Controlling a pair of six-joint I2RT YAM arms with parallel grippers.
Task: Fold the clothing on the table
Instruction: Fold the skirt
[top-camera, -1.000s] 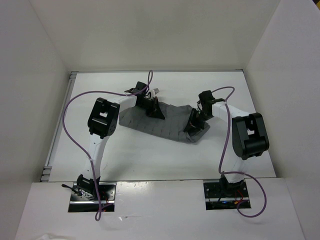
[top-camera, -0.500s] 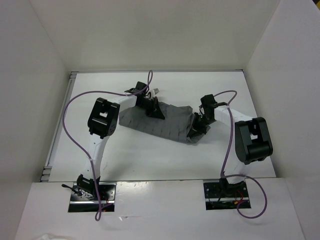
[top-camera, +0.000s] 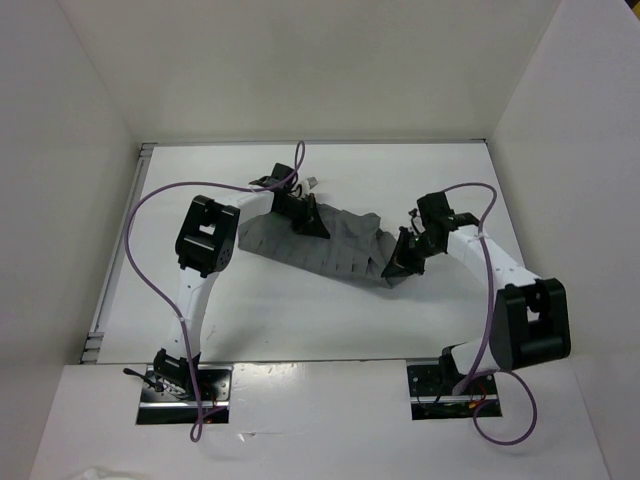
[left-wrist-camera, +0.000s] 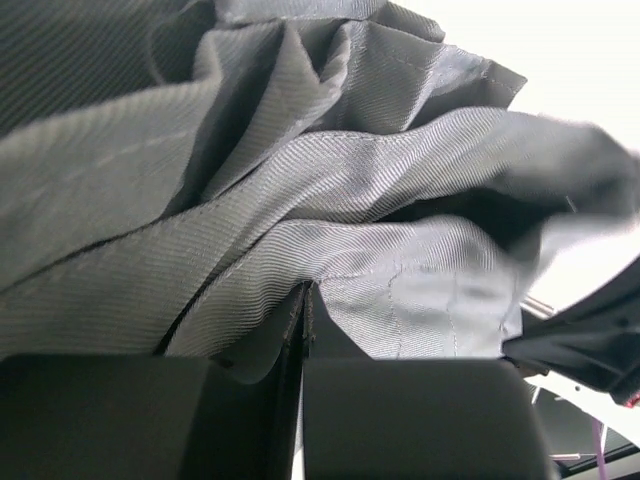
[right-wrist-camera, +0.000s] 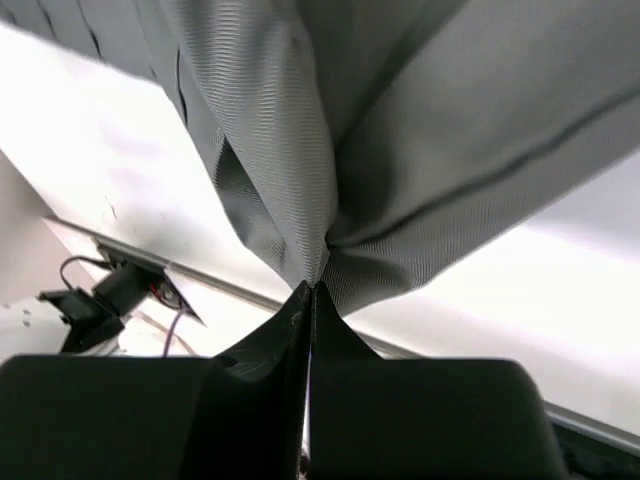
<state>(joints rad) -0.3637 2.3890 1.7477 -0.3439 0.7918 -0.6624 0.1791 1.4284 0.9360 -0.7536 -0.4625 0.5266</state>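
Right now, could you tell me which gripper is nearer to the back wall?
Left. The left gripper pinches the clothing near its middle, closer to the back wall; the right gripper pinches its near-right corner, farther from that wall.

Two white arms (top-camera: 192, 300) with black joints (top-camera: 207, 235) and looping purple cables (top-camera: 133, 235).

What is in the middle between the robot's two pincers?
The grey clothing, seen best in the top view. The left pincer pinches the middle and the right pincer one end, with only wrinkled cloth between them.
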